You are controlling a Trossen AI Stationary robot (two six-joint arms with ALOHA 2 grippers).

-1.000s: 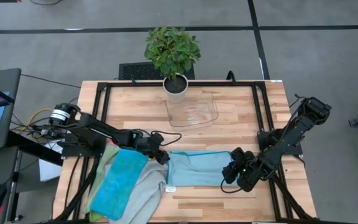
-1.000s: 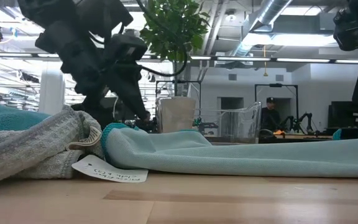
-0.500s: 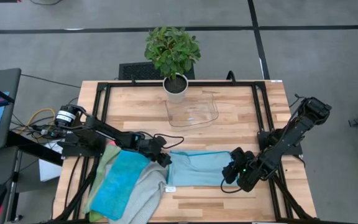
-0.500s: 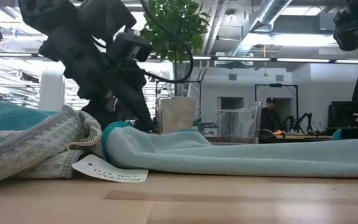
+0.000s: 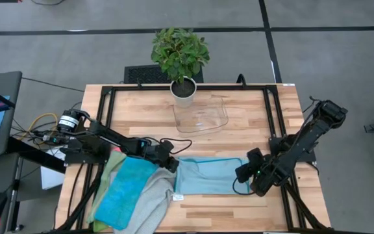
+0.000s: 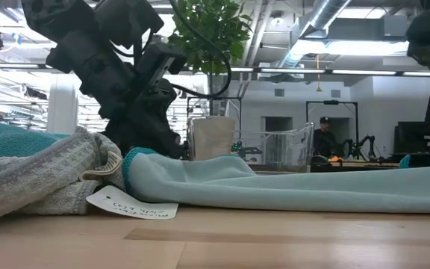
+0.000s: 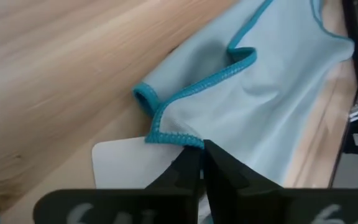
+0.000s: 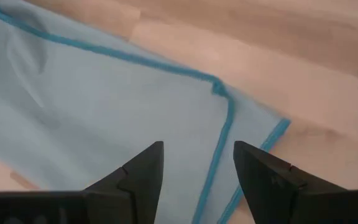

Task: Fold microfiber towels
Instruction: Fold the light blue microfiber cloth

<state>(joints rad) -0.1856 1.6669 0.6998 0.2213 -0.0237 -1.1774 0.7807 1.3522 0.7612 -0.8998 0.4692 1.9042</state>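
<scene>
The left gripper [image 5: 172,166] is pinched shut on the teal-edged corner of the light towel [image 5: 206,175], which lies flat just in front of the clear tray [image 5: 202,118]. The right gripper [image 5: 244,174], fingers partly open, hovers above the towel's opposite edge, so that corner looks free for grasping before a fold.
</scene>
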